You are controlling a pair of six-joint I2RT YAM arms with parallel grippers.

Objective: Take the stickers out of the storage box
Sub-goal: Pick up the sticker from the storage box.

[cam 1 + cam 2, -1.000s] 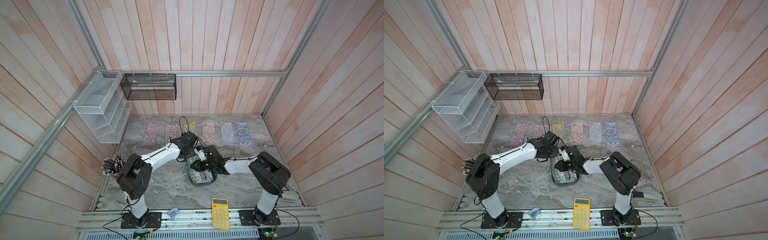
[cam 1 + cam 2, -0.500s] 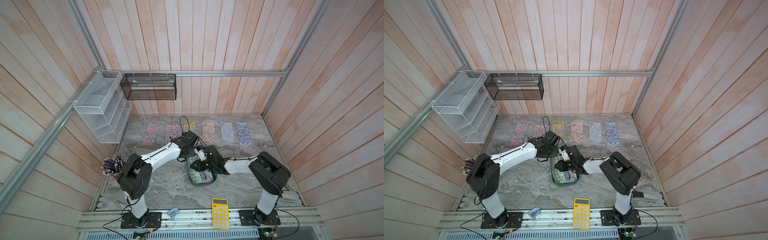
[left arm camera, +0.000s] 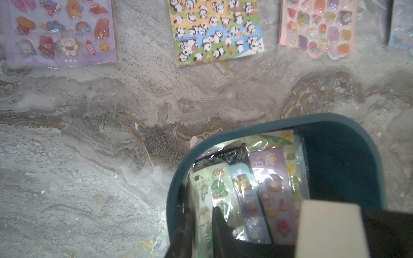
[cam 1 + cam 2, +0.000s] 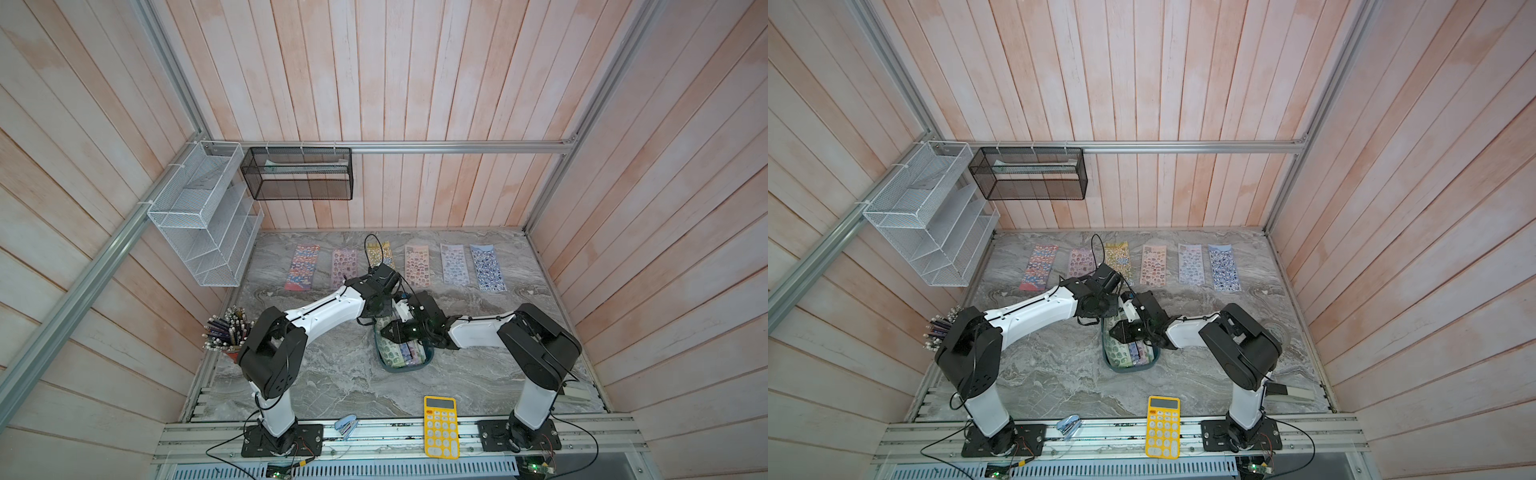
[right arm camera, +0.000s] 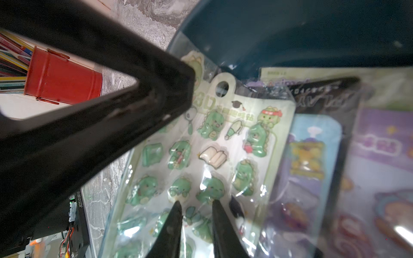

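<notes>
The dark teal storage box (image 4: 428,360) (image 4: 1153,362) (image 3: 223,138) sits mid-table and holds several stickers in overlapping sheets. On top lies a green dinosaur sheet (image 5: 214,143) (image 3: 220,185), with lilac and blue sheets (image 3: 274,192) beside it. Both arms meet over the box's far end. My left gripper (image 3: 204,223) stands slightly open astride the green sheet's edge by the box wall. My right gripper (image 5: 196,206) (image 4: 384,331) is narrowly open, its tips down on the green sheet. Several more stickers (image 4: 302,267) (image 4: 1224,270) lie in a row at the back.
A yellow calculator (image 4: 441,426) lies at the front edge, with a small blue stapler (image 4: 346,424) to its left. A red cup of pencils (image 4: 228,336) (image 5: 62,82) stands at the left. A white wire rack (image 4: 203,216) and a black mesh basket (image 4: 297,174) hang on the walls.
</notes>
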